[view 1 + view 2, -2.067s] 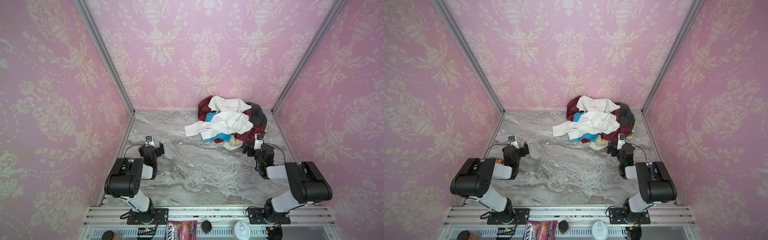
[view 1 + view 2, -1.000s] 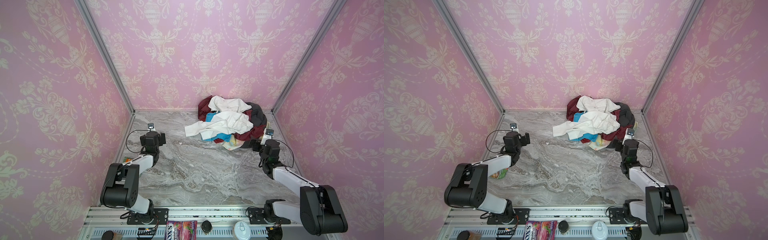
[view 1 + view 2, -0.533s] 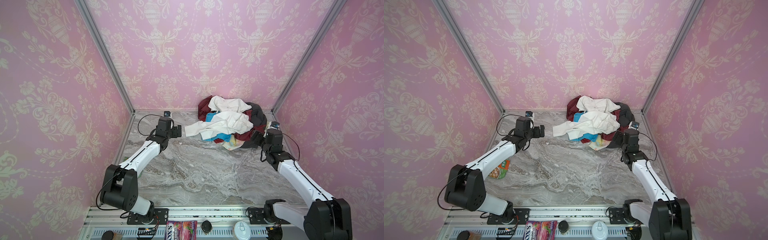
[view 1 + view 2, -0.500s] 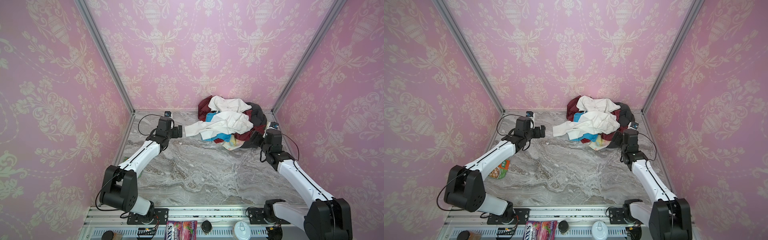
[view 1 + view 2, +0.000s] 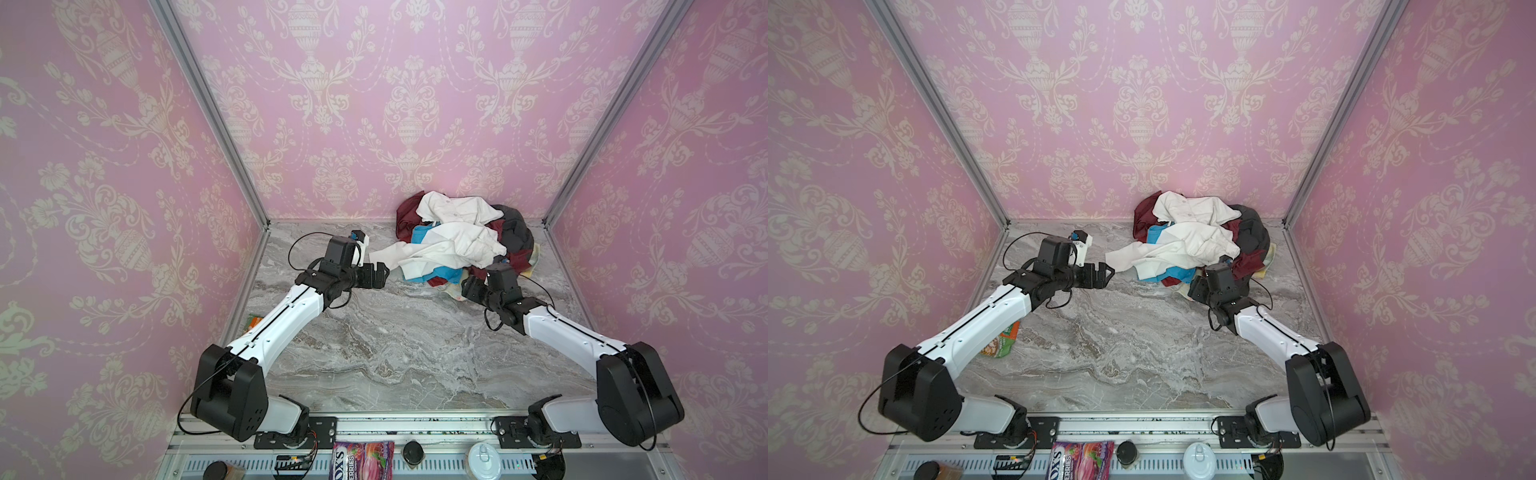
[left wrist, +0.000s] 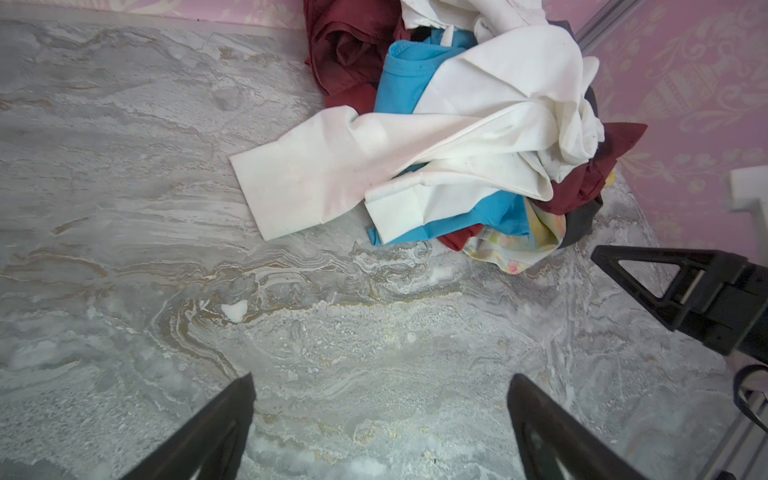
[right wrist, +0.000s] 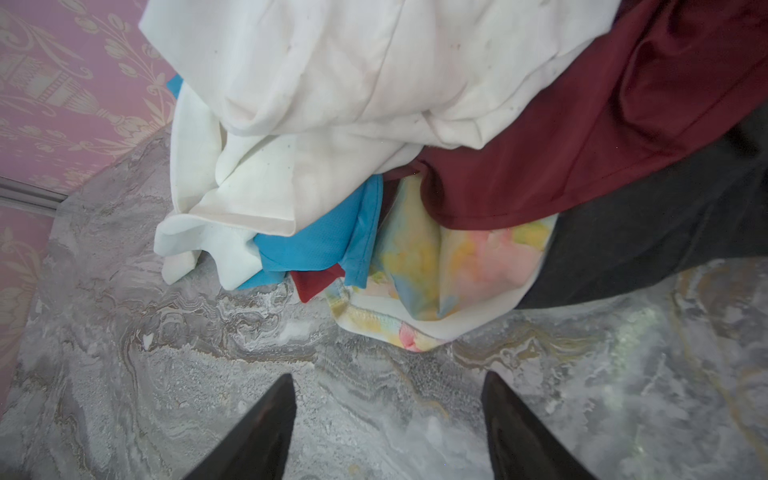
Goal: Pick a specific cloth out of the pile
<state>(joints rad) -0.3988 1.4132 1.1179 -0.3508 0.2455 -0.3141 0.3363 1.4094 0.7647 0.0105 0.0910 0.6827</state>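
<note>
1. In both top views the left arm (image 5: 286,311) is stretched over the marble bench (image 5: 395,345). The left jaws are seen just short of the tip of a white sleeve (image 5: 390,252) that trails from the pile (image 5: 457,212).
2. In the left wrist view the left jaws are spread wide. Nothing is held or touched, and only bare bench is seen between them.
3. The cloth (image 5: 446,272), bright turquoise, is mostly buried under white shirts and shows as a fold at the pile's near edge (image 6: 465,220). It lies to the right of the left jaws, beyond the sleeve and apart from them.
4. The right arm (image 5: 561,328) is reached to the pile's near edge. In a top view the cloth's fold lies just beyond and left of the right jaws, and a pale patterned fabric (image 7: 449,266) lies straight ahead of them, untouched.
5. The right jaws are parted less widely than the left pair, with nothing between them.
6. Against half a second earlier, the left jaws have been brought closer to the sleeve tip. The right jaws have been swung from the pile's right side to its near edge. The pile is unchanged.
</note>
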